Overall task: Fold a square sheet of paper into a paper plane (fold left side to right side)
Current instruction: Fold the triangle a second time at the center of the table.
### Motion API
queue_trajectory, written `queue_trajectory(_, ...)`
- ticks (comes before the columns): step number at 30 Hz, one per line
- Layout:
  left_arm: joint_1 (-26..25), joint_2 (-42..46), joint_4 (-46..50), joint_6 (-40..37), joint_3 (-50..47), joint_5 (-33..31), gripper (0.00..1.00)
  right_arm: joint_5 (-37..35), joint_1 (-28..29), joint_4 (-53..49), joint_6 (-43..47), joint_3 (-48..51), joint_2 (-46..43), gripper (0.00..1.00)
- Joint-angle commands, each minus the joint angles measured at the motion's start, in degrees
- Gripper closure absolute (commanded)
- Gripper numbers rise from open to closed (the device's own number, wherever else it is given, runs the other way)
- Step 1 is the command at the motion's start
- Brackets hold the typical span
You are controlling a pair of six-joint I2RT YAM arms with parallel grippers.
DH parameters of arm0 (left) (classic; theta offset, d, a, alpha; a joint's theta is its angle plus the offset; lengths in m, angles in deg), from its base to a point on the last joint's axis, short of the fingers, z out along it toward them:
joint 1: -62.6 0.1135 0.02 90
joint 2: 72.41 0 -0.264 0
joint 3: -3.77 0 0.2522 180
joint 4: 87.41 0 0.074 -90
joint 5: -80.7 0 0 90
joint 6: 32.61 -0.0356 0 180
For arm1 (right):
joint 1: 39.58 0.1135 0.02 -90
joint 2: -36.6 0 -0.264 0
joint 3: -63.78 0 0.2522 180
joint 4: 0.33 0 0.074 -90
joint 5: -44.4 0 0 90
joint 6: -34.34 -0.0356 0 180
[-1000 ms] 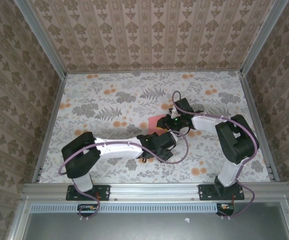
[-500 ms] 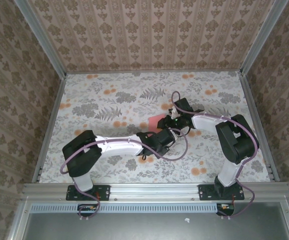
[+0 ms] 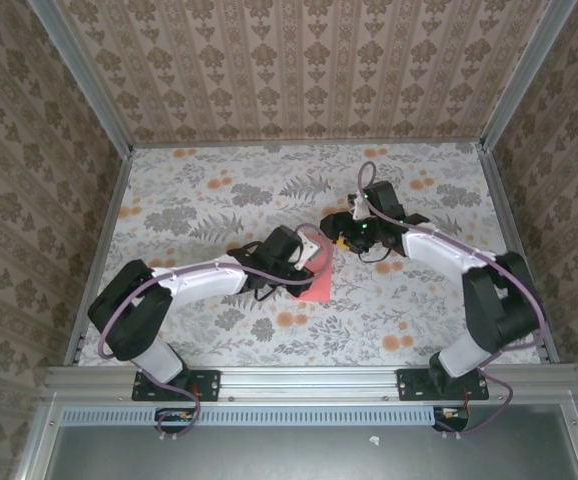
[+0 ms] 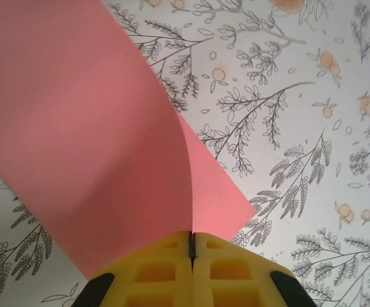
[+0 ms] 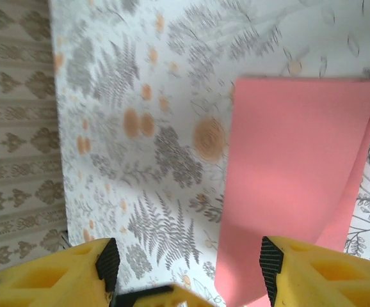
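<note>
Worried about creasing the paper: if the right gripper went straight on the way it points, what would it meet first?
Probably the floral tabletop, just beside the pink sheet; the right gripper aims off its edge, but depth is unclear.

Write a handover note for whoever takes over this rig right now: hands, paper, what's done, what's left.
Left hand: shut on an edge of the square sheet of paper, which is lifted and curling over.
Right hand: open, above the sheet, holding nothing.
Done: sheet gripped, fold begun, no crease visible.
Left: probably lay the lifted edge onto the right side, press the crease, then the remaining plane folds.
</note>
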Motion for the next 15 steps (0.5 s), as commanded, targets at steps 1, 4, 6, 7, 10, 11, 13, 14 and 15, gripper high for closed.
queue_trajectory(1,3.07,1.45,-5.80,5.53,-2.54,11.24,1.00,-4.48,-0.80,-0.56,2.78,3.95,-5.87,0.35)
queue_trajectory(4,5.34,1.01,-7.19,7.15,-3.65,13.97,1.00,-4.74,-0.53,-0.81,3.17,7.95,-8.44,0.42)
queue_trajectory(6,6.35,0.78,-6.91,6.92,-3.74,14.59,1.00,-3.43,0.58,0.28,2.44,10.58,-10.64,0.52)
queue_trajectory(7,6.80,0.54,-6.55,6.73,-3.70,14.82,1.00,-3.21,1.88,0.71,2.15,11.69,-10.62,0.57)
queue_trajectory(10,8.04,0.26,-6.11,6.30,-3.84,15.57,1.00,-3.49,6.13,1.88,1.30,13.86,-9.28,0.72)
queue_trajectory(11,8.25,0.16,-6.13,6.22,-3.90,15.88,1.00,-3.56,7.19,2.90,0.77,14.50,-7.59,0.76)
queue_trajectory(13,8.88,-0.07,-5.90,6.03,-3.81,16.31,1.00,-4.23,8.99,5.73,-0.80,16.11,-5.47,0.83)
queue_trajectory(14,9.03,-0.01,-5.60,5.80,-3.85,16.24,1.00,-4.62,9.61,6.50,-1.09,16.35,-4.49,0.84)
queue_trajectory(15,9.30,-0.06,-5.29,5.61,-3.70,16.11,1.00,-4.75,10.27,6.91,-1.12,16.39,-3.33,0.87)
